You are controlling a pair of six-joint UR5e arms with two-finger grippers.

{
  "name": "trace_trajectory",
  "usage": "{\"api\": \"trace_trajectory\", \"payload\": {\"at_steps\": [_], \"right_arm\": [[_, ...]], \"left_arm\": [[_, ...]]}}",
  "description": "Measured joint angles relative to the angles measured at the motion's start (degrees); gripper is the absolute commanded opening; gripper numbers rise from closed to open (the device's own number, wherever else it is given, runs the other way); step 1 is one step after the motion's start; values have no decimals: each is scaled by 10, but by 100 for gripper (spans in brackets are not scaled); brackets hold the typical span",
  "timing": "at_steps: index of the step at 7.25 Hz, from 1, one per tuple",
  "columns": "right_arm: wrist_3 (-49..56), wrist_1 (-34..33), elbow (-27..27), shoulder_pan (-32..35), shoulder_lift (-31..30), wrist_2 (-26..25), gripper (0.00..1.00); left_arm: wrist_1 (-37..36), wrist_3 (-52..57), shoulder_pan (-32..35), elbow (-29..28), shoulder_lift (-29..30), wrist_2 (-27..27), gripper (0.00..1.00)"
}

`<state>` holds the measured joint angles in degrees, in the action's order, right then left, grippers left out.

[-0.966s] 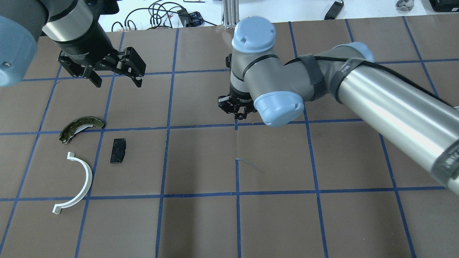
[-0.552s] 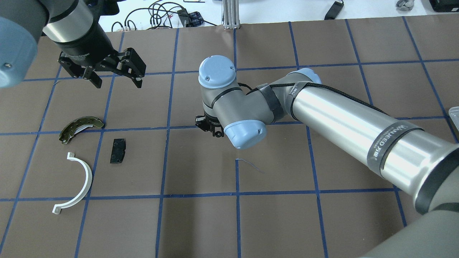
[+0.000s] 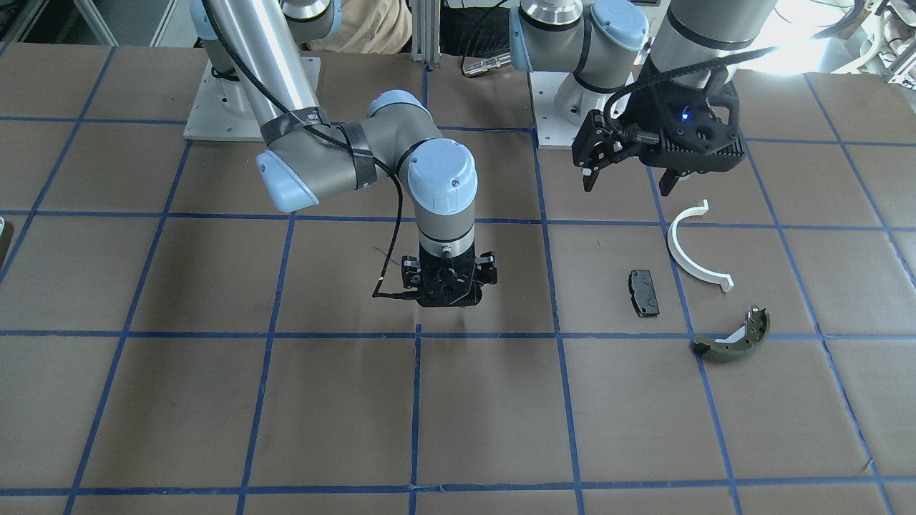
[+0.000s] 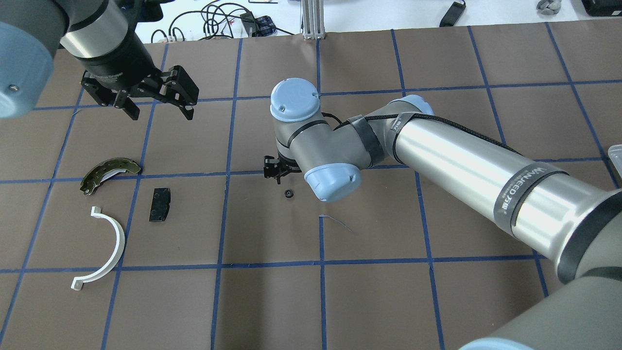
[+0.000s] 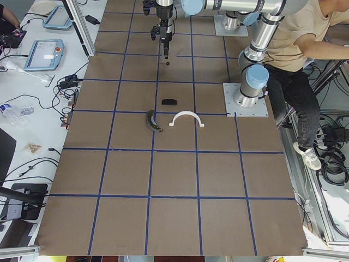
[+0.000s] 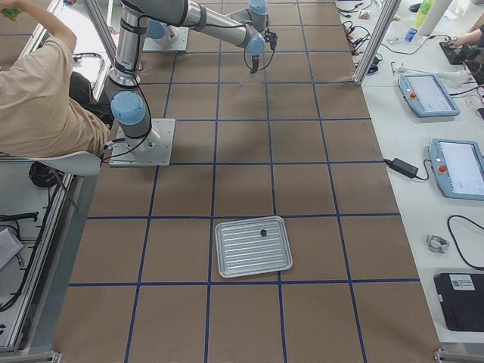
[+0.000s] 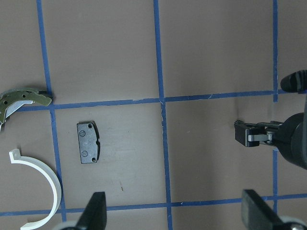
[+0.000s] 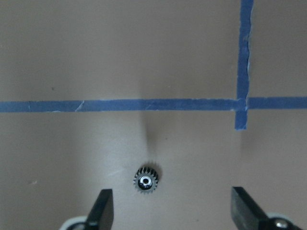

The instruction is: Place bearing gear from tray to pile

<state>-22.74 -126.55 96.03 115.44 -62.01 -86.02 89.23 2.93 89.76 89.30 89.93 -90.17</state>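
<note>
Overhead exterior finding: bearing gear (image 4: 289, 193) lies flat on the bench (image 4: 272, 301), at 3 o'clock from the pile (image 3: 644, 293) and well apart from it.
Right hand (image 8: 172, 211): fingers apart, holding nothing; the gear sits on the bench below, nearer one finger than the other.
Left hand (image 4: 159, 114): fingers apart, empty, hanging at 12 o'clock of the pile.
Pile contents: brake shoe (image 4: 109, 172), black pad (image 4: 159, 204), white arc (image 4: 114, 243); none touching.
Tray (image 6: 242, 257): one small dark part inside.
</note>
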Motion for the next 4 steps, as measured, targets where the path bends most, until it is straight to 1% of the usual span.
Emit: {"api": "trace_trajectory", "payload": {"at_steps": [2, 3, 4], "right_arm": [[58, 6, 0, -67, -11, 0, 100], [77, 7, 0, -106, -18, 0, 100], [105, 19, 0, -149, -32, 2, 100]], "left_arm": [[-4, -19, 2, 17, 20, 3, 100], [-28, -27, 5, 42, 38, 5, 100], [-87, -31, 13, 82, 63, 6, 100]]}}
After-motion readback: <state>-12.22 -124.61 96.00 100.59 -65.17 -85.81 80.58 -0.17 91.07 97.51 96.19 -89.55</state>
